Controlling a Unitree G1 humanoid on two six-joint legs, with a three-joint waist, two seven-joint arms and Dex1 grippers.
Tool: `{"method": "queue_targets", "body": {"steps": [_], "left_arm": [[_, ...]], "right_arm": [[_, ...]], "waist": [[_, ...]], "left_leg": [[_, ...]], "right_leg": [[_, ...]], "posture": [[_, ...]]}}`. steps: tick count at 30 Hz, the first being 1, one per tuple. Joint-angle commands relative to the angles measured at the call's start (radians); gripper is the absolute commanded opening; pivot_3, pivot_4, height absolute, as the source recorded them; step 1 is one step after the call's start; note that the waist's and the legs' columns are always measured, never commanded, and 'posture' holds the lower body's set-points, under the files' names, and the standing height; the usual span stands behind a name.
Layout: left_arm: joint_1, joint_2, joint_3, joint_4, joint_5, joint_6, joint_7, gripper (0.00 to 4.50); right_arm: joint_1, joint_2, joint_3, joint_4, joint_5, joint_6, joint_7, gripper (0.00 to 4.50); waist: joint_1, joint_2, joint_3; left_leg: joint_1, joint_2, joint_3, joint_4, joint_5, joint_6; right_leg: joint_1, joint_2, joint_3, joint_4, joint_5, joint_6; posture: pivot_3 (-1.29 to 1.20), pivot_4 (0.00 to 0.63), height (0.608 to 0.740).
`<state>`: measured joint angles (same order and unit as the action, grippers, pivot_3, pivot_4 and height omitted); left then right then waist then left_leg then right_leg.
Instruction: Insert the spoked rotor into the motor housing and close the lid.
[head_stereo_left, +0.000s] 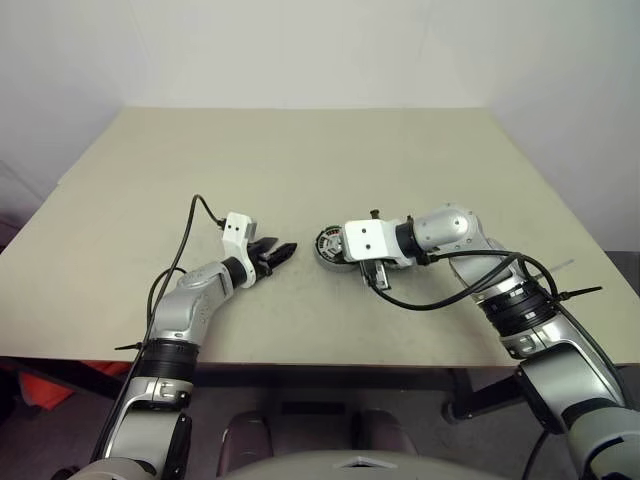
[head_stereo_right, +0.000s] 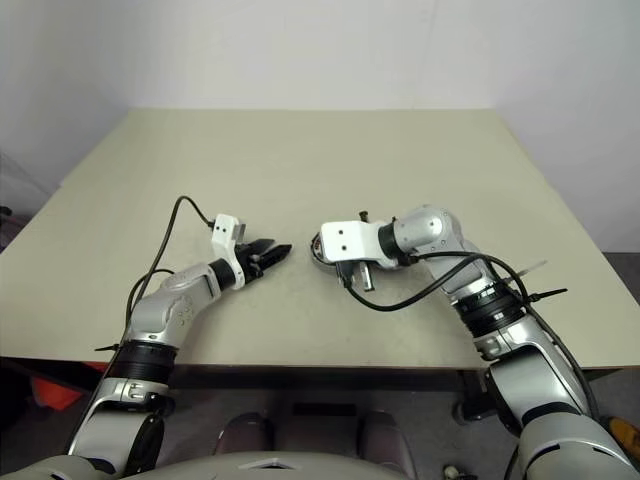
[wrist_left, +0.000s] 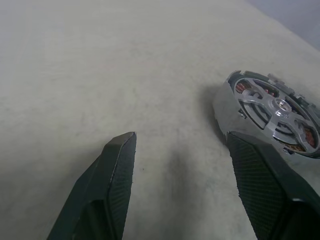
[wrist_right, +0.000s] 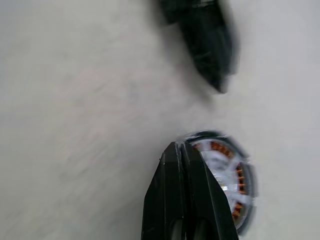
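Observation:
The motor housing (head_stereo_left: 327, 245) lies on the beige table between my two grippers. The spoked rotor (wrist_left: 277, 107) sits inside it, silver spokes over copper windings (wrist_right: 216, 147). My right gripper (wrist_right: 179, 146) is shut with nothing between its fingers, and its tips are right at the housing's rim, on the side towards my right arm. My left gripper (head_stereo_left: 280, 248) is open a short way off on the other side, low over the table and pointing at the housing. One of its fingers (wrist_left: 260, 185) is close to the housing wall. The lid is out of view.
The beige table (head_stereo_left: 300, 150) stretches bare towards the wall behind the grippers. Black cables (head_stereo_left: 440, 290) loop off both wrists. The table's front edge (head_stereo_left: 330, 362) runs just below the arms.

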<state>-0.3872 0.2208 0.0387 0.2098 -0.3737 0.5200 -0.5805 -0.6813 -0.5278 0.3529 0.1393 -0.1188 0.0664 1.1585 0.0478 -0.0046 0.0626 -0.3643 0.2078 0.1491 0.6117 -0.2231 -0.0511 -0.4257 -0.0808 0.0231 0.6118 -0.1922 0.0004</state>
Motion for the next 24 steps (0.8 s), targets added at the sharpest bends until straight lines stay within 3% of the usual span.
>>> {"method": "queue_targets", "body": {"steps": [1,4,7,14,19,22,24], "left_arm": [[0.001,-0.005,0.019,-0.056,-0.021,-0.014,-0.001,3.03],[-0.002,-0.010,0.020,-0.062,-0.032,-0.007,-0.009,3.03],[-0.023,-0.011,0.016,-0.042,-0.033,-0.008,-0.015,3.03],[-0.067,-0.011,-0.006,0.014,-0.019,-0.015,-0.050,3.03],[-0.085,-0.010,-0.019,0.040,-0.011,-0.019,-0.070,3.03],[-0.090,-0.009,-0.024,0.048,-0.009,-0.020,-0.079,3.03],[-0.092,-0.008,-0.029,0.052,-0.005,-0.020,-0.084,3.03]], "right_arm": [[-0.001,0.026,-0.112,-0.022,0.052,0.100,-0.116,0.01],[0.046,0.049,-0.245,-0.092,0.153,0.273,-0.198,0.01],[0.112,0.045,-0.353,-0.176,0.225,0.406,-0.265,0.62],[0.207,0.105,-0.639,-0.371,0.434,0.806,-0.490,2.98],[0.256,0.234,-0.916,-0.513,0.658,1.216,-0.632,2.98],[0.200,0.368,-1.125,-0.534,0.696,1.476,-0.724,2.98],[0.201,0.443,-1.204,-0.542,0.752,1.543,-0.787,2.98]], "waist": [[0.001,0.000,0.000],[0.009,0.000,0.000],[0.023,0.000,0.000],[0.029,0.000,0.000],[0.030,0.001,0.000],[0.029,0.002,0.000],[0.029,0.003,0.000]], "left_leg": [[0.000,0.000,0.000,0.000,0.000,-0.001],[0.000,0.000,0.000,0.000,0.000,-0.001],[0.000,0.000,0.000,-0.001,0.000,-0.002],[0.003,-0.001,0.000,-0.004,0.005,-0.010],[0.013,-0.001,0.000,-0.015,0.009,-0.016],[0.014,-0.001,0.000,-0.017,0.010,-0.018],[0.014,-0.001,0.000,-0.017,0.010,-0.019]], "right_leg": [[0.000,0.000,0.000,0.000,0.000,0.000],[0.000,0.000,0.000,0.000,0.000,0.000],[0.000,0.000,0.000,-0.002,0.000,0.000],[0.001,0.000,0.000,-0.001,0.000,0.000],[0.005,0.002,0.002,-0.003,0.000,0.001],[0.005,0.003,0.002,-0.003,0.000,0.000],[0.005,0.003,0.002,-0.003,0.000,0.000]], "posture": [[0.00,0.000,0.740],[0.00,0.000,0.740],[0.00,0.000,0.740],[0.00,0.000,0.740],[0.00,0.000,0.740],[0.00,0.000,0.740],[0.00,0.000,0.740]]}}
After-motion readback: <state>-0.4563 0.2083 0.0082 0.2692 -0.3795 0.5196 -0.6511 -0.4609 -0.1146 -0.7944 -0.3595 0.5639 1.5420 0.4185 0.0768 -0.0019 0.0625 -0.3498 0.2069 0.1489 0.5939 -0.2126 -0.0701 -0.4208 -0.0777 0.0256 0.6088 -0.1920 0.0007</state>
